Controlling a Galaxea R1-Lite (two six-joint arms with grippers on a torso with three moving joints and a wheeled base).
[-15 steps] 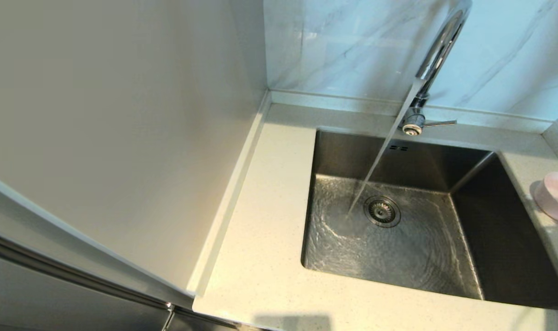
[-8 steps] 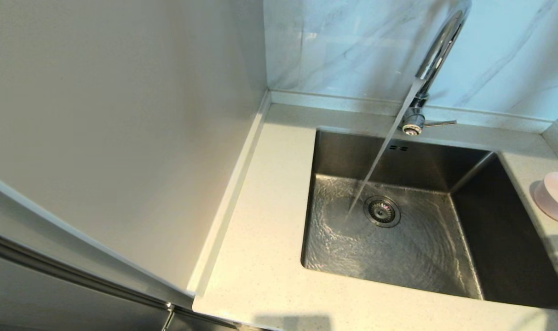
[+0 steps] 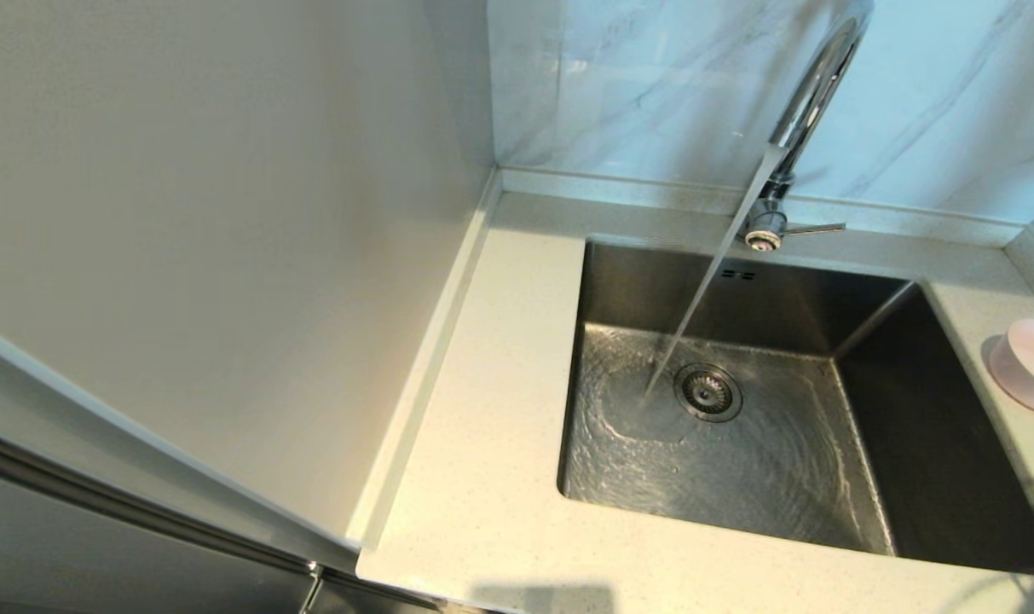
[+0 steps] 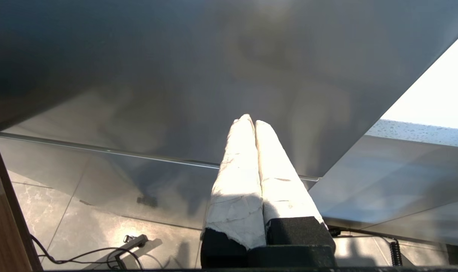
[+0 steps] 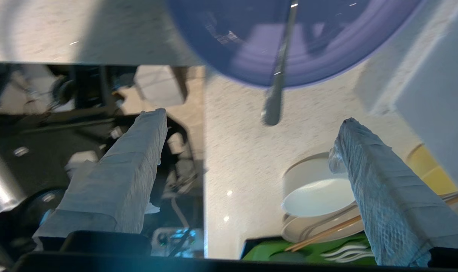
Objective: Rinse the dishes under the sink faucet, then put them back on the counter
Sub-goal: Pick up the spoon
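Observation:
The chrome sink faucet [image 3: 811, 94] pours a steady stream into the steel sink [image 3: 934, 426], just left of the drain strainer [image 3: 708, 392]. A pale pink bowl [image 3: 1028, 367] rests on the counter [image 3: 482, 384] at the sink's right edge. Neither gripper shows in the head view. In the right wrist view my right gripper [image 5: 251, 121] is open and holds nothing, hovering over the counter below a lilac plate [image 5: 289, 37] crossed by a thin dark rod [image 5: 276, 87]. A white dish [image 5: 319, 189] lies beside one fingertip. My left gripper [image 4: 251, 121] is shut and parked above counter height.
The white dish is stacked on a beige plate [image 5: 319, 230] with chopsticks [image 5: 327, 234] on a green mat [image 5: 289, 247]. A yellow item [image 5: 429, 170] lies behind the finger. A tall grey panel [image 3: 227, 213] walls the counter's left side.
The pink bowl still sits at the right edge. A faint shadow has appeared on the counter at the lower right. The water keeps running.

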